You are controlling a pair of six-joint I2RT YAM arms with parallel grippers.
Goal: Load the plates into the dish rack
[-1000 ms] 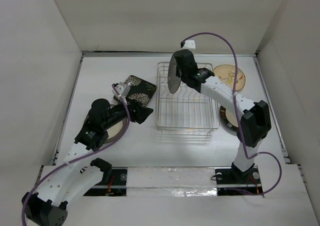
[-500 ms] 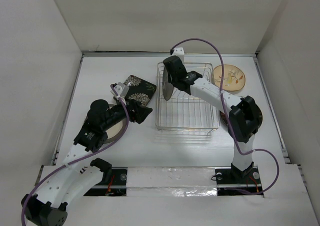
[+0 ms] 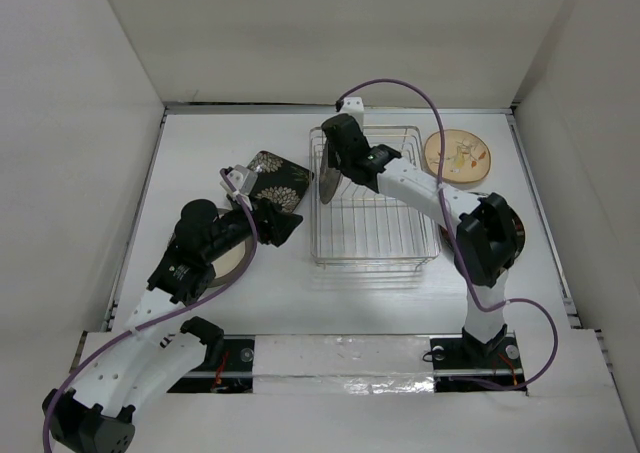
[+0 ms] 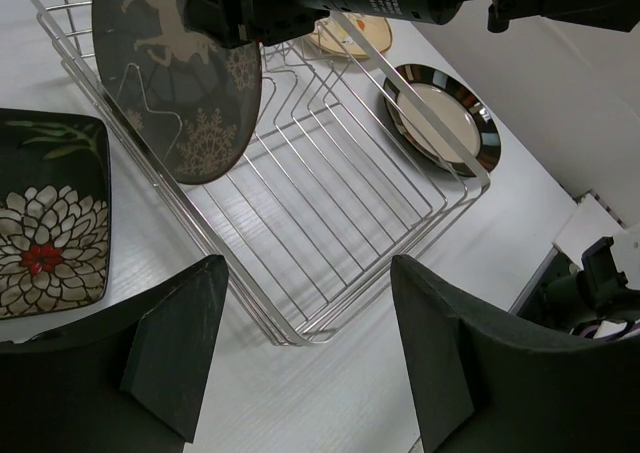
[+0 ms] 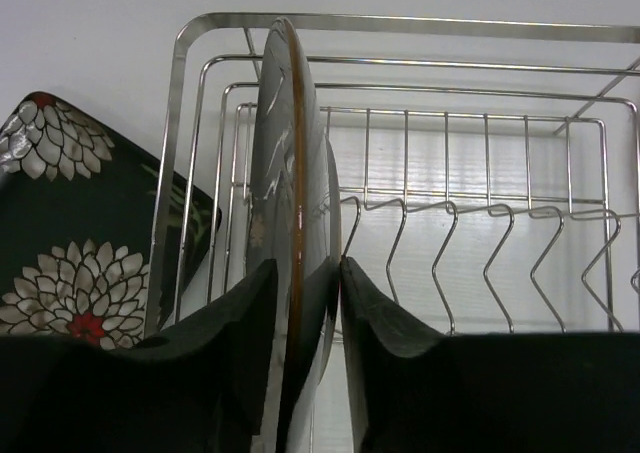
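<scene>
My right gripper [image 3: 336,159] is letting go of the dark grey deer plate [image 3: 326,181], which stands on edge at the left end of the chrome dish rack [image 3: 400,235]. In the right wrist view the plate [image 5: 288,163] stands edge-on between my fingers, among the rack's prongs [image 5: 450,238]. My left gripper [image 3: 284,228] is open and empty by the rack's near left corner, and the left wrist view [image 4: 310,363] shows the same. The black flowered square plate [image 3: 277,176] lies left of the rack. The tan sprig plate [image 3: 458,155] lies at the right rear. One brown-rimmed plate [image 4: 440,113] lies right of the rack. Another [image 3: 228,261] lies under my left arm.
White walls enclose the table on three sides. My right arm stretches over the rack's right half. The purple cable [image 3: 420,83] loops above the rack.
My right gripper has carried the deer plate leftward to the rack's left end and lowered it among the prongs. The left arm has not moved.
</scene>
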